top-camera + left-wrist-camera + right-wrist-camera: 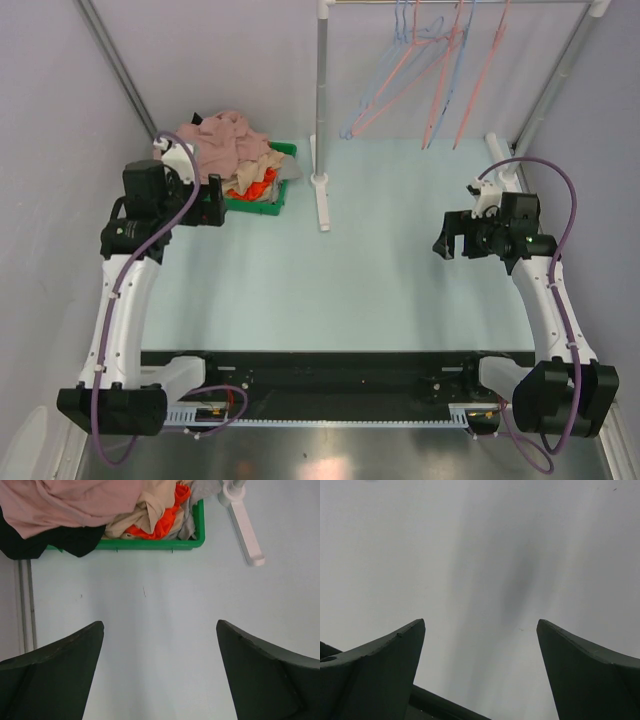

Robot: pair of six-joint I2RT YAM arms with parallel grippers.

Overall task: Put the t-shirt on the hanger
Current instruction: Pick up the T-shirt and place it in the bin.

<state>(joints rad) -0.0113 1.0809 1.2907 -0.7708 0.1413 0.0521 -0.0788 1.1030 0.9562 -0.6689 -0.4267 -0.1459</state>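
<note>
The dusty-pink t-shirt [222, 138] lies crumpled on top of a pile of clothes in a green basket [285, 152] at the back left. Its print is hidden. It also shows at the top left of the left wrist view [75, 500]. Pale-pink hangers [405, 82] hang among light-blue ones on the rail at the back right. My left gripper [212, 205] is open and empty, hovering just in front of the basket [160, 624]. My right gripper [448, 238] is open and empty over bare table on the right [481, 621], well below the hangers.
The basket [150, 544] also holds a black garment [30, 542], beige cloth [145, 510] and orange cloth [165, 522]. The rack's white post [322, 100] and foot [245, 530] stand just right of the basket. A second rack leg [505, 160] stands at the back right.
</note>
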